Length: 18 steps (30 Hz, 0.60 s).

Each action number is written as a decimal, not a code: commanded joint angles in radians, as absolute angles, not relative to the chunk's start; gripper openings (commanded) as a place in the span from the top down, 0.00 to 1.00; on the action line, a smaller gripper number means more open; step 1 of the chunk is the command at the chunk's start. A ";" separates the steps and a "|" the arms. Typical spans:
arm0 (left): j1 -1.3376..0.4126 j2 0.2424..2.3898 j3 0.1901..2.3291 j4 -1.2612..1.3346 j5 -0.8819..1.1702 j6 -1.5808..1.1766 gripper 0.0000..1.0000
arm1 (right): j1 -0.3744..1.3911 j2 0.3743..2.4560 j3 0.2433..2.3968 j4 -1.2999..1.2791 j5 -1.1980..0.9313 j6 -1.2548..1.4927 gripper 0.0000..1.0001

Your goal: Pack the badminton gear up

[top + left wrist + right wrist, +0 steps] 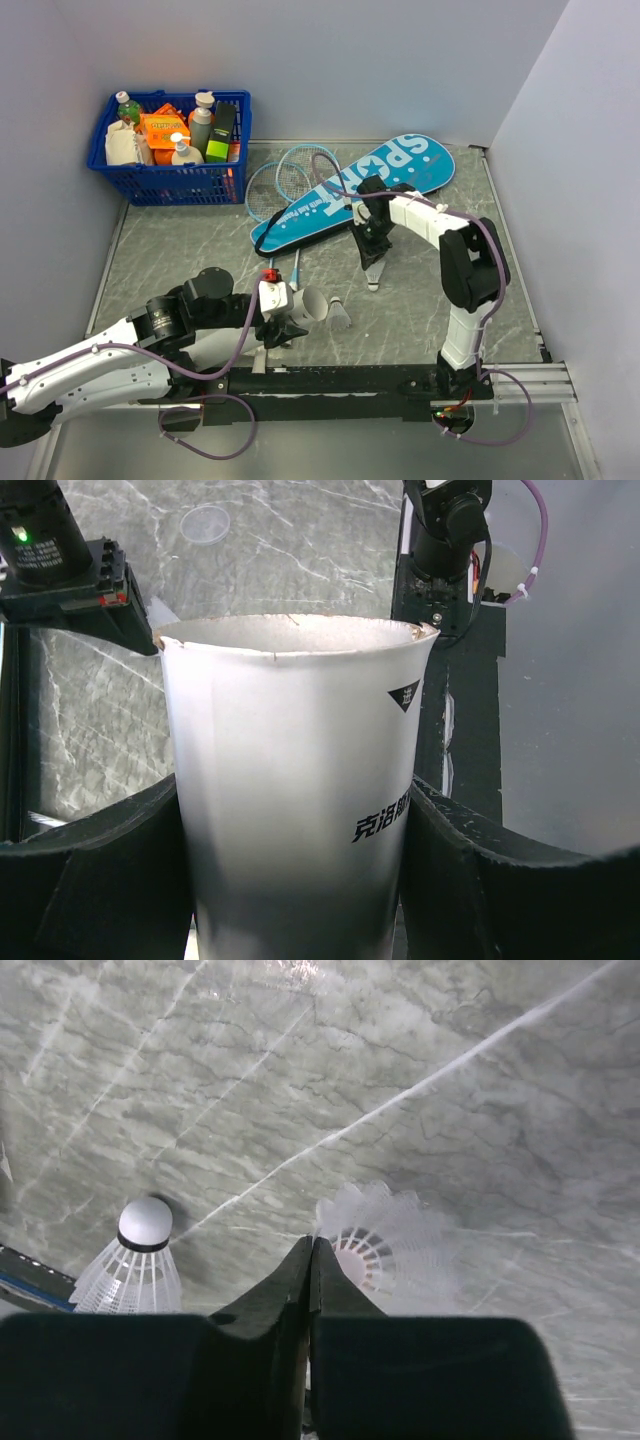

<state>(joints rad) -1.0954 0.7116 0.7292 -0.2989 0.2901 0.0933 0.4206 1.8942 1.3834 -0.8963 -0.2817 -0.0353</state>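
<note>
My left gripper (292,318) is shut on a white shuttlecock tube (312,304) with black print; in the left wrist view the tube (300,770) fills the gap between both fingers (100,870). My right gripper (365,267) points down at the table, its jaws shut on the skirt rim of a white shuttlecock (385,1245). A second shuttlecock (135,1260) lies to its left, on its side. Two light-blue rackets (280,180) lie partly under the teal "SPORT" bag (350,190) at the back.
A blue basket (170,185) of bottles and packets stands at the back left. A small round clear lid (205,525) lies on the grey marbled table. The black rail (330,380) with the arm bases runs along the near edge.
</note>
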 commanded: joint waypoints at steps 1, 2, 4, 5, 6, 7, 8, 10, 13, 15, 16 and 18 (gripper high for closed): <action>-1.095 0.715 0.764 -0.302 0.304 0.011 0.99 | 0.407 1.829 1.365 -0.881 -0.285 -0.012 1.00; -1.095 0.715 0.764 -0.302 0.304 0.011 0.99 | 0.405 1.818 1.362 -0.877 -0.288 -0.008 1.00; -1.095 0.716 0.762 -0.301 0.301 0.011 0.99 | 0.402 1.798 1.352 -0.861 -0.290 -0.002 1.00; -1.095 0.716 0.761 -0.299 0.296 0.011 0.99 | 0.402 1.769 1.350 -0.854 -0.290 0.027 1.00; -1.095 0.719 0.762 -0.298 0.290 0.008 0.99 | 0.402 1.749 1.347 -0.845 -0.284 0.040 1.00; -1.095 0.719 0.761 -0.292 0.287 0.006 0.99 | 0.402 1.724 1.336 -0.821 -0.281 0.052 1.00; -1.095 0.721 0.759 -0.288 0.282 0.006 0.99 | 0.403 1.673 1.329 -0.809 -0.278 0.081 1.00; -1.095 0.730 0.756 -0.279 0.261 0.006 0.99 | 0.405 1.579 1.307 -0.770 -0.273 0.115 1.00; -1.095 0.761 0.761 -0.275 0.221 -0.037 0.99 | 0.417 1.433 1.266 -0.729 -0.270 0.172 1.00; -1.095 0.788 0.767 -0.275 0.198 -0.054 0.99 | 0.425 1.358 1.246 -0.687 -0.281 0.205 1.00; -1.095 0.798 0.770 -0.272 0.186 -0.061 0.99 | 0.429 1.285 1.227 -0.674 -0.296 0.216 1.00; -1.095 0.818 0.778 -0.264 0.181 -0.081 0.99 | 0.451 1.206 1.207 -0.625 -0.296 0.250 1.00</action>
